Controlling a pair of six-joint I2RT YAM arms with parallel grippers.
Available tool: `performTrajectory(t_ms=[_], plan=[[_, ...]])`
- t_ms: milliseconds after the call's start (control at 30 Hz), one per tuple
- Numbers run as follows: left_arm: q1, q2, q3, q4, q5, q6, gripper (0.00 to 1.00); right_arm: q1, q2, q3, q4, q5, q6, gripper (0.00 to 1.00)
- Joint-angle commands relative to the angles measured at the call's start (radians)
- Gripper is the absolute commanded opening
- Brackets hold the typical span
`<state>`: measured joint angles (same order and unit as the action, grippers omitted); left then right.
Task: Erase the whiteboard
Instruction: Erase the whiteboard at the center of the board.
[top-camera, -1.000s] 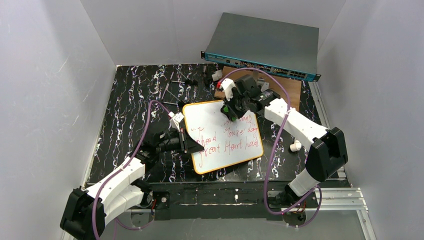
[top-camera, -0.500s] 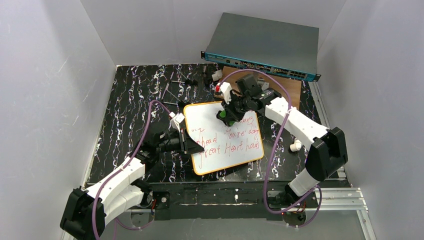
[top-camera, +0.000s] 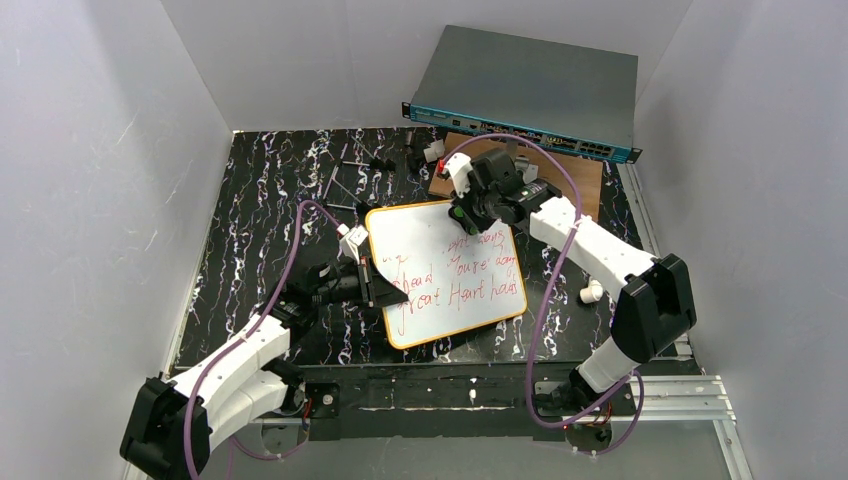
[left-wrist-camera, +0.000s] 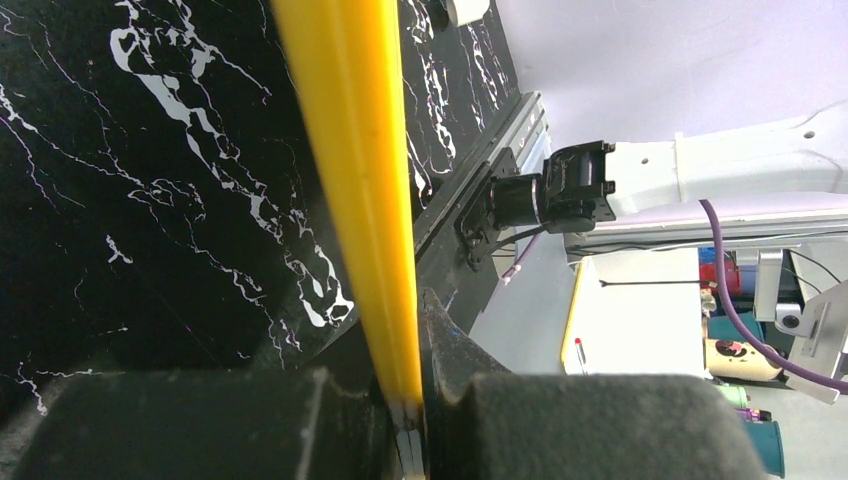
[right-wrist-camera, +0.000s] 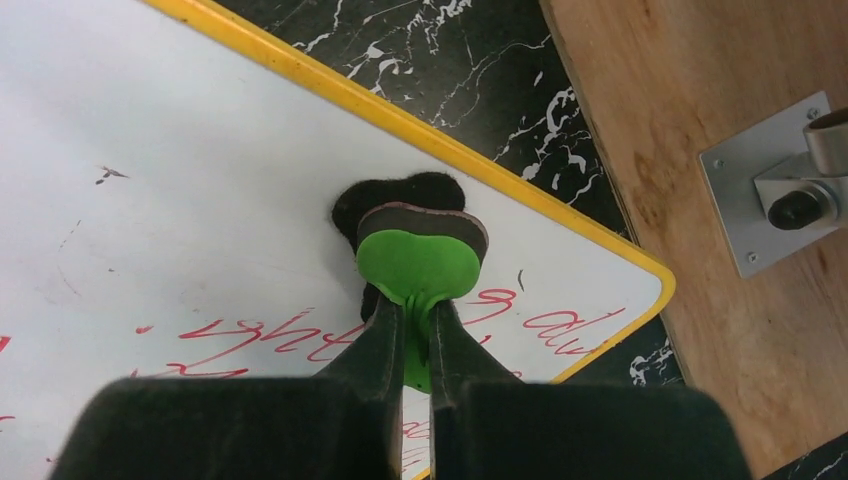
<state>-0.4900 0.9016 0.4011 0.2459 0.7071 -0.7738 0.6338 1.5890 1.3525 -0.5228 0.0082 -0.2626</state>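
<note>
The whiteboard (top-camera: 440, 270) with its orange-yellow frame is held tilted above the black marbled table, with red handwriting across its middle and lower part. My left gripper (top-camera: 372, 283) is shut on the board's left frame edge (left-wrist-camera: 370, 200). My right gripper (top-camera: 462, 212) is shut on a green eraser (right-wrist-camera: 420, 265) with a dark felt pad, pressed on the whiteboard (right-wrist-camera: 200, 200) near its far right corner, just above the top line of red writing. The board's far area is wiped clean.
A brown wooden board (top-camera: 580, 175) with a metal bracket (right-wrist-camera: 770, 190) lies just beyond the whiteboard's far right corner. A grey network switch (top-camera: 530, 90) leans at the back. Small metal parts (top-camera: 360, 165) lie at the far table. A white piece (top-camera: 592, 292) lies right.
My right gripper moved the eraser slightly left on the board's far part, then back right and farther, toward the far right corner. The left gripper and the board stayed still.
</note>
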Motion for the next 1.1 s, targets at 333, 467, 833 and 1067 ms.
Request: performTrajectory(t_ms=[333, 467, 833, 1067], plan=[[-0.031, -0.087, 0.03, 0.231, 0.208, 0.102, 0.0, -0.002, -0.039, 0.001, -0.107, -0.54, -0.073, 0.01], [-0.031, -0.089, 0.031, 0.213, 0.205, 0.101, 0.0, -0.028, -0.05, -0.012, -0.039, -0.312, -0.012, 0.01], [-0.032, -0.05, 0.055, 0.199, 0.195, 0.1, 0.0, -0.138, -0.09, -0.088, 0.066, -0.07, -0.005, 0.01], [-0.034, -0.062, 0.055, 0.192, 0.19, 0.104, 0.0, -0.082, -0.102, -0.103, -0.034, -0.422, -0.106, 0.01]])
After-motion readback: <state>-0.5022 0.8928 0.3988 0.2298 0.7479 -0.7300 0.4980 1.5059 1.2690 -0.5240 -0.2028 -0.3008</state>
